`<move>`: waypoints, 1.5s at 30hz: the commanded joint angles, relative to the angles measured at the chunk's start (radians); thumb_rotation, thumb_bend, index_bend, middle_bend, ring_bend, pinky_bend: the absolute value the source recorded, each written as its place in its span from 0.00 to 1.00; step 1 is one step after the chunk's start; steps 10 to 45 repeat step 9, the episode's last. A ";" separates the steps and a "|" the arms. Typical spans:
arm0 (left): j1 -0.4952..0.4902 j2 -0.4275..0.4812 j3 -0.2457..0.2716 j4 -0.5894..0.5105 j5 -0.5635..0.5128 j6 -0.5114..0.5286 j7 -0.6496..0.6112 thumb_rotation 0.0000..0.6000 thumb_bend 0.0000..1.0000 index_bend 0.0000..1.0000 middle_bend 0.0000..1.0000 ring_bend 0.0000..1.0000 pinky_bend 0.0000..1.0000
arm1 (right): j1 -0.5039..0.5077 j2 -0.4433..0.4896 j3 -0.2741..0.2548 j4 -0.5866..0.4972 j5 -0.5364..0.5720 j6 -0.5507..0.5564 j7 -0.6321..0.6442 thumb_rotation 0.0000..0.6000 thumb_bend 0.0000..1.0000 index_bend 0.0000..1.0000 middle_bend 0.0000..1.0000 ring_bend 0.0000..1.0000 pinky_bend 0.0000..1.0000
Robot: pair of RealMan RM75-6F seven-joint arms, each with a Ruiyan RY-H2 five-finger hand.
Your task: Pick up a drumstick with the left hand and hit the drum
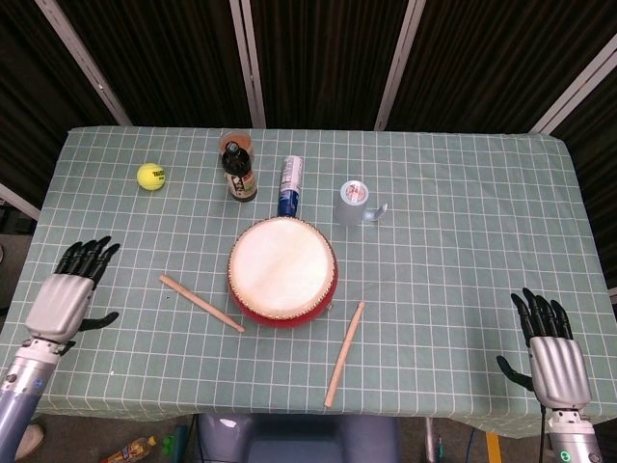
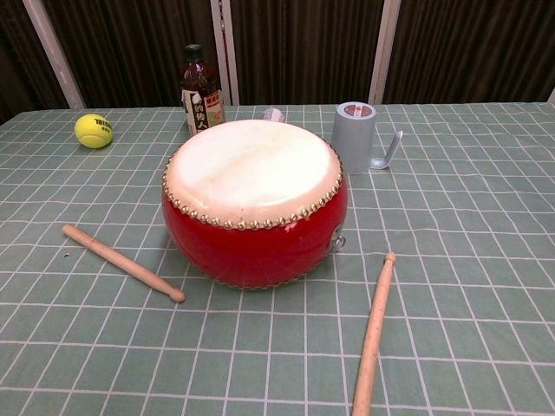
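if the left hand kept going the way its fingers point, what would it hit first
Probably nothing. The left hand has fingers aimed up and slightly right, toward the far table edge. The tennis ball sits right of that line, so the way looks free, though height is unclear.

A wooden drumstick (image 1: 201, 302) lies flat just left of the red drum (image 1: 282, 271).

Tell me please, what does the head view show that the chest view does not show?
Only the head view shows the left hand and right hand, both open, and the whole can. The chest view alone shows the drum's red side closely. Both show two drumsticks, tennis ball, bottle and mug.
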 commanded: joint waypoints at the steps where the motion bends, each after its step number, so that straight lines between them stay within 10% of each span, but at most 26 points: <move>1: 0.092 0.026 0.038 0.070 0.045 0.098 -0.085 1.00 0.00 0.00 0.00 0.00 0.00 | -0.003 0.000 -0.001 0.000 0.000 0.003 -0.003 1.00 0.25 0.00 0.00 0.00 0.04; 45: 0.176 0.029 0.034 0.129 0.063 0.193 -0.160 1.00 0.00 0.00 0.00 0.00 0.00 | -0.003 -0.010 0.000 0.013 -0.026 0.022 -0.006 1.00 0.25 0.00 0.00 0.00 0.04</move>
